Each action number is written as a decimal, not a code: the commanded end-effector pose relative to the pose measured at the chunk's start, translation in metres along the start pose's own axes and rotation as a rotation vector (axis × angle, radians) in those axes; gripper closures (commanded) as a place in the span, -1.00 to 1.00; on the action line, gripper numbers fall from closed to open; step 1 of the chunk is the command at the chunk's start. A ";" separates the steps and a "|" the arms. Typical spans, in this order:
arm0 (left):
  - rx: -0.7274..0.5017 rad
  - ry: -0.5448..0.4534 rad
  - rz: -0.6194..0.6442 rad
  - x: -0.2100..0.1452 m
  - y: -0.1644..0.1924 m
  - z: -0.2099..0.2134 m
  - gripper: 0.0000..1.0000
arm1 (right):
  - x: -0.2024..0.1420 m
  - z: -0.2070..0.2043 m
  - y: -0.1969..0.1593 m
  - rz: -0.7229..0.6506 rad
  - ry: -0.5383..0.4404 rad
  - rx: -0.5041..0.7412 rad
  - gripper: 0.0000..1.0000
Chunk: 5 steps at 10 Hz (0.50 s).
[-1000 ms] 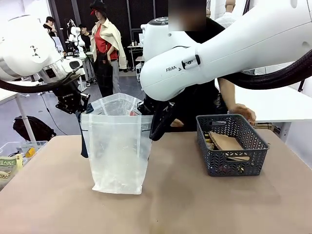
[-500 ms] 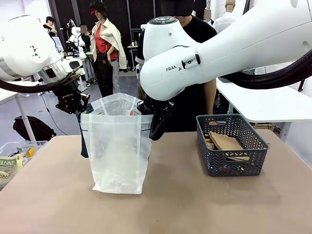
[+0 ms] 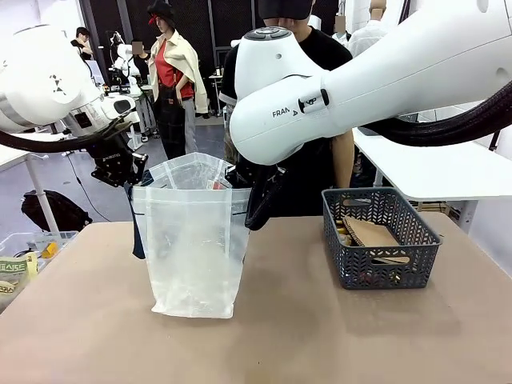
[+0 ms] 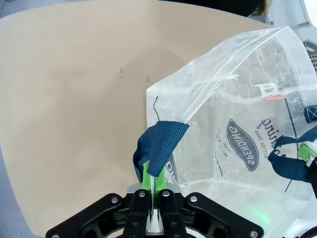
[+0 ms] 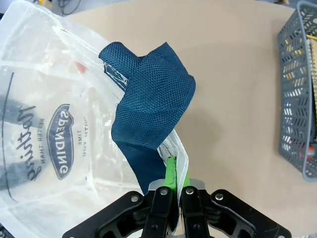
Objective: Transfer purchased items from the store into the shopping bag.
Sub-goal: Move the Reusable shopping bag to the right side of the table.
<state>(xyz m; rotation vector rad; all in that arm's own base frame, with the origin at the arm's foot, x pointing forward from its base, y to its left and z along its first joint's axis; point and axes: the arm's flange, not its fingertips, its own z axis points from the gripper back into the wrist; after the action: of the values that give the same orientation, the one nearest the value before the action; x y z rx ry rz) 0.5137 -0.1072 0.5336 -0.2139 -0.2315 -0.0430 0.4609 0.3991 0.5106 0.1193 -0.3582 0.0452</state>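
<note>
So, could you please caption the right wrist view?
Right gripper clamps the shopping bag at its dark blue handle, grey basket alongside.

Looks down the left gripper (image 4: pixel 151 184), jaws pinched tight on a dark blue mesh handle (image 4: pixel 159 145) folding over just above the green pads (image 4: pixel 146 173). Takes in the bag (image 4: pixel 233 94) spreading rightward from that grip, translucent and creased, with an oval SPENDING logo (image 4: pixel 243 145) printed sideways and a small red-and-white tag (image 4: pixel 268 90) near the top. Catches a second handle (image 4: pixel 291 161) at the right edge, a basket (image 4: pixel 311 49) corner beyond, and tan table (image 4: pixel 74 99) on the left.
</note>
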 end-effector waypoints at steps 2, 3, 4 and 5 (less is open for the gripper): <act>0.001 -0.006 0.005 0.001 0.002 0.003 1.00 | 0.001 0.001 -0.001 -0.003 -0.006 0.004 1.00; 0.001 -0.006 0.005 0.001 0.002 0.003 1.00 | 0.001 0.001 -0.001 -0.003 -0.006 0.004 1.00; 0.001 -0.006 0.005 0.001 0.002 0.003 1.00 | 0.001 0.001 -0.001 -0.003 -0.006 0.004 1.00; 0.001 -0.006 0.005 0.001 0.002 0.003 1.00 | 0.001 0.001 -0.001 -0.003 -0.006 0.004 1.00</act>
<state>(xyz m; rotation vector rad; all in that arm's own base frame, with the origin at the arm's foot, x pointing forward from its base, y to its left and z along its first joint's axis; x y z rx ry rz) 0.5137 -0.1072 0.5336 -0.2139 -0.2315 -0.0430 0.4609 0.3991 0.5106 0.1193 -0.3582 0.0452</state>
